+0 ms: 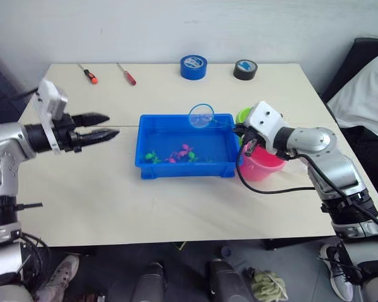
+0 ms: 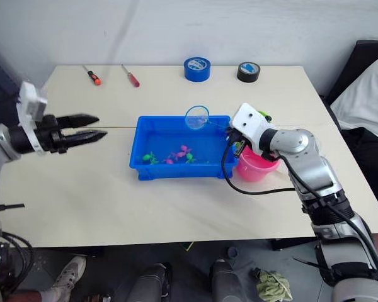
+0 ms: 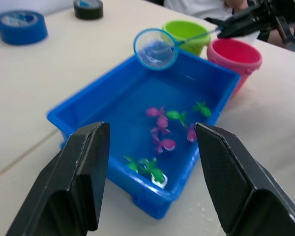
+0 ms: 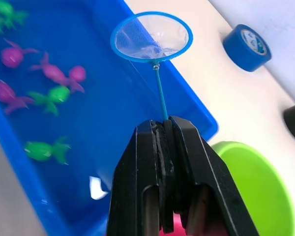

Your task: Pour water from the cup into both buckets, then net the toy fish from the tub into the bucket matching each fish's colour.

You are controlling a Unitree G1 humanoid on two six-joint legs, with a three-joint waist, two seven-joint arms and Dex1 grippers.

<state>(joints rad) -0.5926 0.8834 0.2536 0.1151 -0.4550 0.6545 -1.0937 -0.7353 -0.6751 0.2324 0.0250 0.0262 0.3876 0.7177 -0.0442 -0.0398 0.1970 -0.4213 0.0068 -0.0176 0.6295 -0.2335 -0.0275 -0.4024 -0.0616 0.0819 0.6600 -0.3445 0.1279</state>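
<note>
The blue tub [image 1: 183,170] sits mid-table, holding water and several toy fish, pink [image 1: 184,151] and green [image 1: 152,157]. My right gripper [image 4: 164,125] is shut on the thin handle of the net [image 1: 201,116]. The blue hoop hangs over the tub's far rim, and I see no fish in its mesh. The pink bucket [image 1: 264,167] stands right of the tub under my right wrist. Behind it is the green bucket [image 3: 189,34]. My left gripper [image 1: 107,126] hovers open left of the tub, holding nothing. The cup is out of view.
A blue tape roll [image 1: 193,67] and a black tape roll [image 1: 245,69] lie at the table's back edge. Two red-handled screwdrivers [image 1: 88,74] lie at the back left. A person in white [image 1: 365,94] sits beyond the right edge.
</note>
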